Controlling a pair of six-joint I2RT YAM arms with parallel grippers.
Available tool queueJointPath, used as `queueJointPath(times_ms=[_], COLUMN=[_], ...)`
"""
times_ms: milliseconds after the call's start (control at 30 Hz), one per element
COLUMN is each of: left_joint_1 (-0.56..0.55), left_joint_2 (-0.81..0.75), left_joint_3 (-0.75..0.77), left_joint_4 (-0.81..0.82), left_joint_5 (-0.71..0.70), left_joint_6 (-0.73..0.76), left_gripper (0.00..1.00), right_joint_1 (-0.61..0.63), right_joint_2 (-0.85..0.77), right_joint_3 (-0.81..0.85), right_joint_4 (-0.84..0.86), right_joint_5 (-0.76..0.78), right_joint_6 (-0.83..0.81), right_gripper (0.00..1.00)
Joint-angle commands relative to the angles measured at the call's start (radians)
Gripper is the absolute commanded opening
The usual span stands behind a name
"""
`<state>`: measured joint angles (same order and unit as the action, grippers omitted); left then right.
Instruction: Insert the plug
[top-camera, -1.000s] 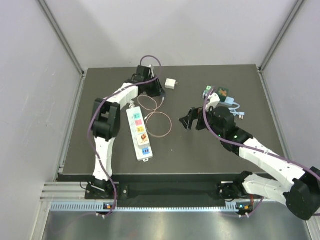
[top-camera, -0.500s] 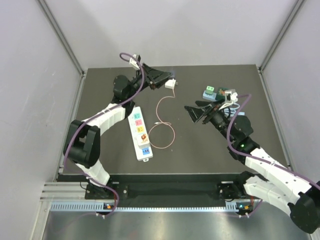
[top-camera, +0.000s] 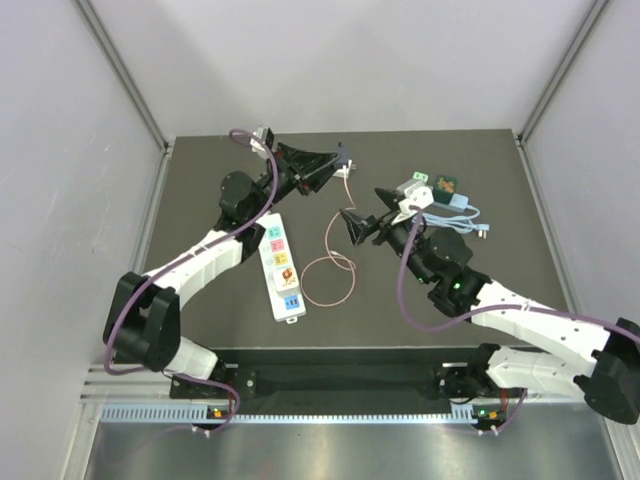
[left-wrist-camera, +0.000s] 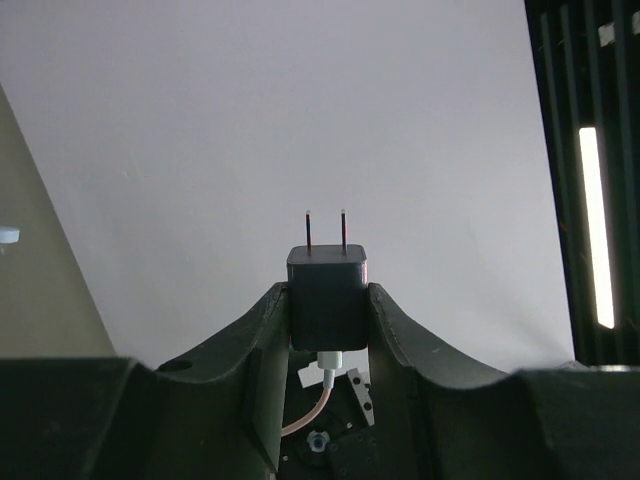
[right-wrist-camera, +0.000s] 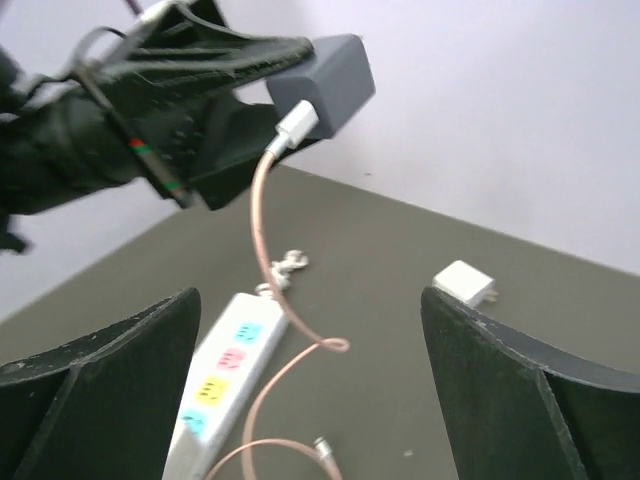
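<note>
My left gripper (top-camera: 341, 160) is shut on a dark plug block (left-wrist-camera: 328, 295) and holds it in the air above the back of the table, its two prongs (left-wrist-camera: 326, 228) pointing away from the wrist. A pink cable (top-camera: 335, 250) hangs from the plug and coils on the table. The white power strip (top-camera: 279, 262) with coloured sockets lies below and left of it. It also shows in the right wrist view (right-wrist-camera: 225, 375). My right gripper (top-camera: 355, 225) is open and empty above the middle of the table, facing the held plug (right-wrist-camera: 325, 80).
A small white adapter (right-wrist-camera: 465, 283) lies on the table behind the held plug. Several small green and blue adapters with a cable (top-camera: 440, 190) lie at the back right. Grey walls enclose the black table on three sides.
My left gripper has risen off the table with the plug, pulling the cable up. My right arm has swung left toward the centre.
</note>
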<state>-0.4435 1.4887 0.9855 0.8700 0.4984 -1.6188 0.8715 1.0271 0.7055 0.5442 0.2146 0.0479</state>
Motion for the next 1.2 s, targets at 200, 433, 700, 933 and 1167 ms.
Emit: queueJointPath(times_ms=[200, 433, 700, 933, 1167], left_joint_1=[-0.037, -0.034, -0.034, -0.035, -0.037], left_joint_2=[-0.160, -0.214, -0.214, -0.223, -0.251], left_joint_3=[-0.074, -0.099, -0.128, -0.150, -0.157], left_joint_4=[-0.012, -0.063, -0.022, 0.004, -0.005], left_joint_5=[-0.175, -0.198, -0.198, -0.204, -0.201], left_joint_6=[-0.032, 0.005, -0.013, -0.047, -0.066], left_gripper=[0.00, 0.00, 0.00, 0.00, 0.00], right_joint_1=[0.101, 0.141, 0.153, 0.155, 0.165], right_joint_2=[0.109, 0.108, 0.093, 0.159, 0.257], right_joint_3=[0.065, 0.074, 0.098, 0.167, 0.252], right_joint_4=[0.250, 0.330, 0.323, 0.303, 0.266], right_joint_5=[0.238, 0.217, 0.146, 0.141, 0.169], right_joint_6=[-0.266, -0.292, -0.296, -0.336, -0.398], right_gripper=[0.85, 0.85, 0.85, 0.85, 0.86])
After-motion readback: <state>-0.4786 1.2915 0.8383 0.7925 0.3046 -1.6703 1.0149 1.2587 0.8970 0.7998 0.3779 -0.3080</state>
